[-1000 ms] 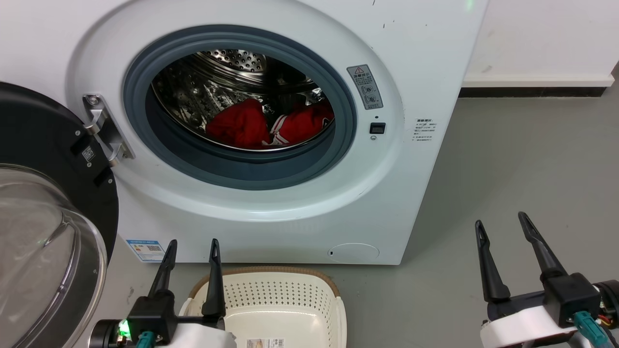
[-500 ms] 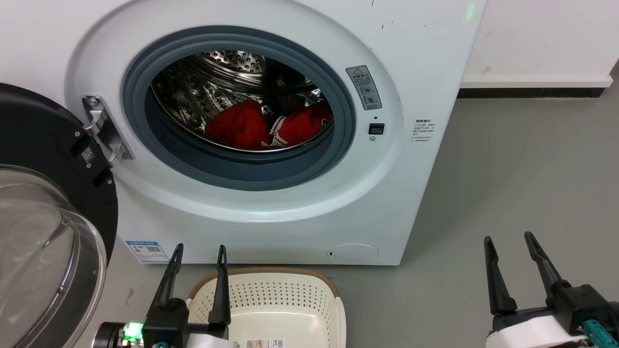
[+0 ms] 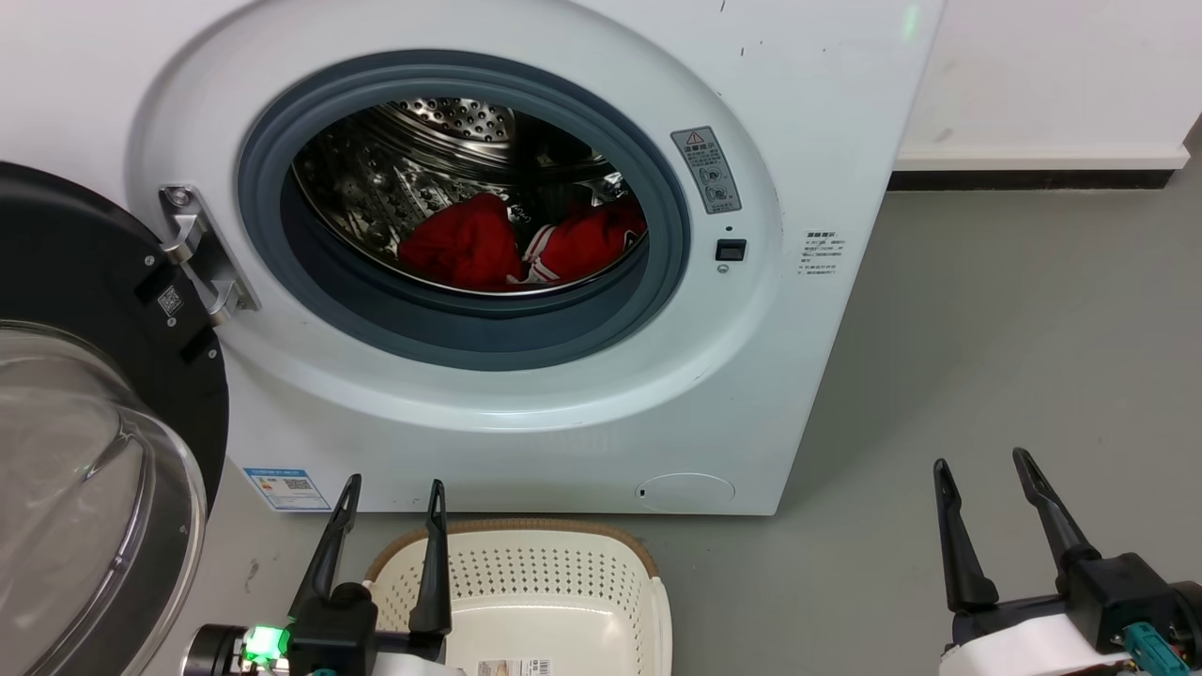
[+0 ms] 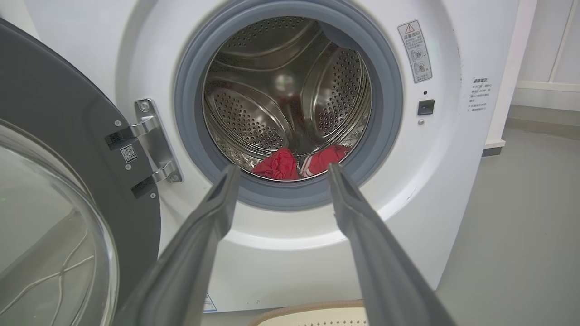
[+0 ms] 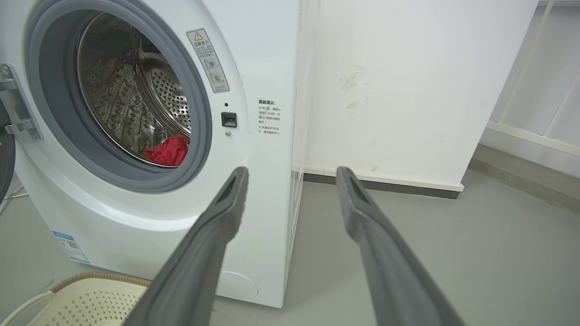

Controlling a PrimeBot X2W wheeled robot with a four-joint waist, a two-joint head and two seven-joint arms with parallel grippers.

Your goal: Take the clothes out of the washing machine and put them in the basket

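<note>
Two red clothes lie at the bottom of the steel drum of the white washing machine (image 3: 826,113): a plain red one (image 3: 462,246) on the left and one with white striped trim (image 3: 587,242) on the right. The clothes (image 4: 297,162) show low in the porthole in the left wrist view; a red garment (image 5: 167,151) shows in the right wrist view. The cream basket (image 3: 540,575) stands on the floor in front of the machine. My left gripper (image 3: 392,488) is open above the basket's left rim. My right gripper (image 3: 978,462) is open over the floor, right of the machine.
The black-framed glass door (image 3: 94,451) hangs open at the left, hinged by a metal bracket (image 3: 202,253). Grey floor (image 3: 1014,310) stretches right of the machine to a white wall (image 5: 408,81) with a dark skirting. The basket's brown rim (image 5: 97,277) shows at the lower left.
Both grippers have sunk lower in the head view over the last second and stay open. The left one has shifted slightly right. The clothes have not moved.
</note>
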